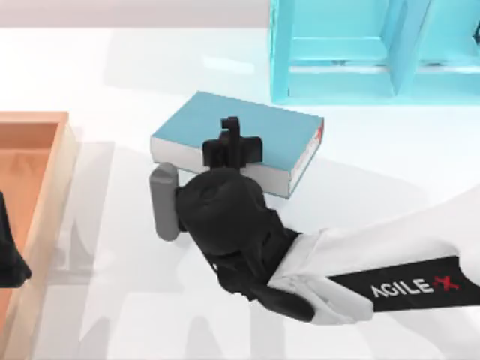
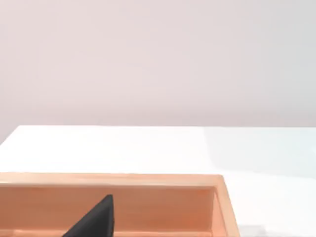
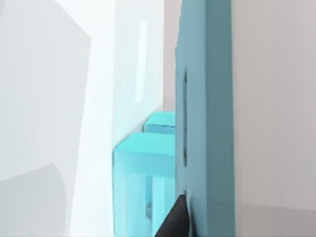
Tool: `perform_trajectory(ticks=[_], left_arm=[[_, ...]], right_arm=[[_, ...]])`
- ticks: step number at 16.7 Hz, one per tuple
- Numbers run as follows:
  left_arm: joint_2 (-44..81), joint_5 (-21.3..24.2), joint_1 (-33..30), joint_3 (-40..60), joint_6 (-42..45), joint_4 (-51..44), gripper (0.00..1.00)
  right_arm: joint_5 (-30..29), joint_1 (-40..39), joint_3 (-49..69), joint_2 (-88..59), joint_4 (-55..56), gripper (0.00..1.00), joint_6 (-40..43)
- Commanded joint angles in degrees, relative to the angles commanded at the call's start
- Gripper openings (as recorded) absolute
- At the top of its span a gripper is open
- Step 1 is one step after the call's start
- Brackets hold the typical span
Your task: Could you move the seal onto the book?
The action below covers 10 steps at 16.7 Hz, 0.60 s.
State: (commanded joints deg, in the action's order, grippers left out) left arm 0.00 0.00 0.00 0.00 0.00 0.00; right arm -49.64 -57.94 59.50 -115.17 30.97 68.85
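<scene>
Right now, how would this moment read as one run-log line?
right hand: over the book | seal: hidden | left hand: parked over wooden tray | shelf unit: behind book

You face rendered simulation test scene, not real room. Plain white bench [image 1: 112, 67], flat shading, soft shadows. Blank pale wall [image 2: 158, 54] behind bench, featureless. Props few, toy-clean: cyan shelf unit [image 1: 352, 52] at far side, wooden tray [image 1: 37, 195] at left edge, teal book [image 1: 277, 131] near middle. Your right arm [image 1: 390, 262] carries AgileX lettering.
</scene>
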Motion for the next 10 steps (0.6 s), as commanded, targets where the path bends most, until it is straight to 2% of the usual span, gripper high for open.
perform_trajectory(ticks=[10], left_arm=[[0.0, 0.0, 0.0, 0.0, 0.0, 0.0, 1.0]], right_arm=[[-0.08, 0.0, -1.47, -4.84, 6.32, 0.0, 0.01]])
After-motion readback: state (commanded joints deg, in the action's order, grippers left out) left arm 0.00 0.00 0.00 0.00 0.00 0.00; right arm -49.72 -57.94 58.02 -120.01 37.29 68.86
